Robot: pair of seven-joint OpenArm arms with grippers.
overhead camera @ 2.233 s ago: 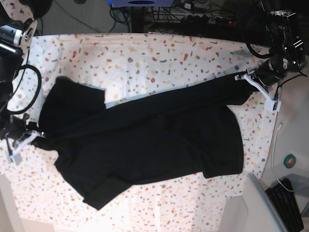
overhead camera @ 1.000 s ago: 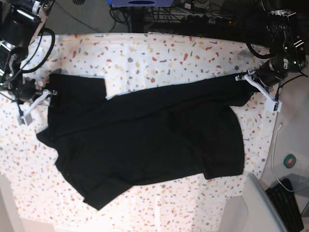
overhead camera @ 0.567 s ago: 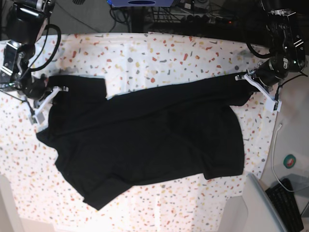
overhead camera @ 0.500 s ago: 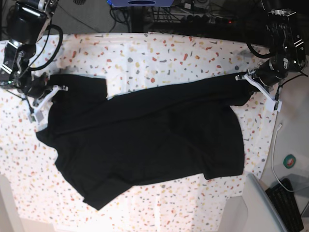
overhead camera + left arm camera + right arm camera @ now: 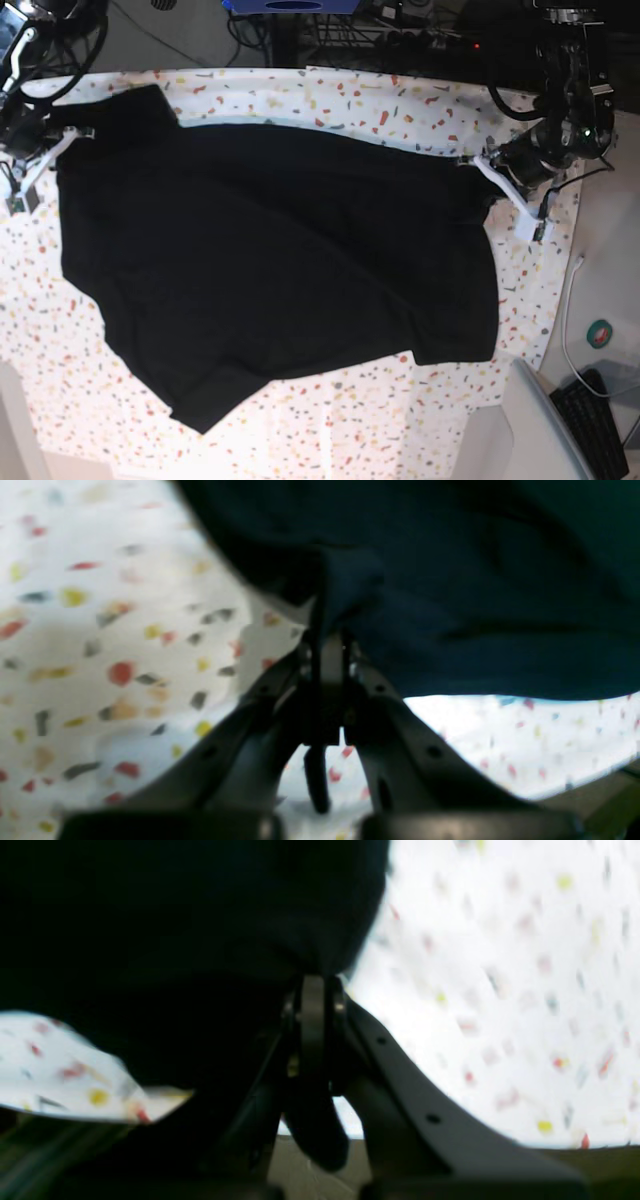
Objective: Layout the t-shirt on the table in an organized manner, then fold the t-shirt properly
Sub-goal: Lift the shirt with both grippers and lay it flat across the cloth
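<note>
The black t-shirt (image 5: 280,270) lies spread wide over the speckled white table (image 5: 330,100), with its back face up and no print showing. My right gripper (image 5: 62,135) is at the far left corner of the shirt, shut on its edge; the right wrist view shows the fingertips (image 5: 312,990) pinched on black cloth (image 5: 175,915). My left gripper (image 5: 478,163) is at the shirt's far right edge, also shut on it. In the left wrist view the cloth (image 5: 475,580) bunches between the closed fingers (image 5: 330,655).
The table's right edge runs close to the left arm, with a white cable (image 5: 568,300), a round green-rimmed object (image 5: 601,333) and a keyboard (image 5: 600,420) beyond it. Cables and dark equipment (image 5: 400,40) sit behind the far edge.
The right gripper shut on the shirt's left edge and pulled it toward the far left corner. The folded strip opened out, covering the far part of the table. The left gripper shifted slightly inward.
</note>
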